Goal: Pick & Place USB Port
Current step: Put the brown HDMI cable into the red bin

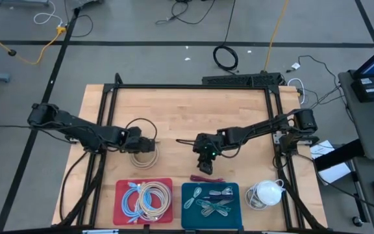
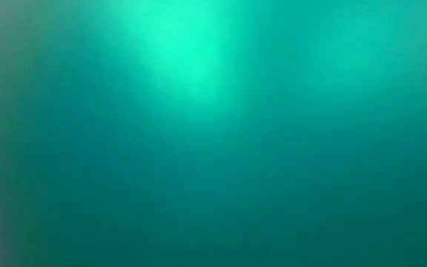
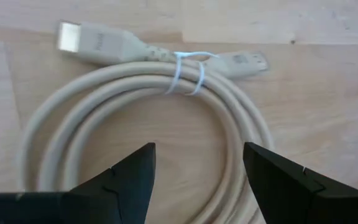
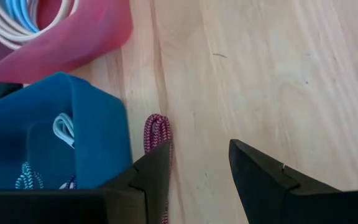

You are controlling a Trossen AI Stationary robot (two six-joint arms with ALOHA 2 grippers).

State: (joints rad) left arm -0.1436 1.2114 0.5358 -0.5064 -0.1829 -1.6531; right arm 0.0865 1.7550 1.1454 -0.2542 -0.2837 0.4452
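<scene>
Left gripper [image 3: 197,180]: fingers wide, just above the coiled beige USB cable [image 3: 135,93], nearer arm.
Right gripper [image 4: 201,168]: fingers partly open, empty.

Beige cable [image 3: 135,93], red tray [image 1: 143,199], blue tray [image 1: 210,205].

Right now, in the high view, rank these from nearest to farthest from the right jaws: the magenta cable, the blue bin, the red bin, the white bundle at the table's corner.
1. Magenta cable, just below the right gripper.
2. Blue bin, at the table's bottom edge below it.
3. Red bin and white bundle, on opposite sides, too close to call.
</scene>
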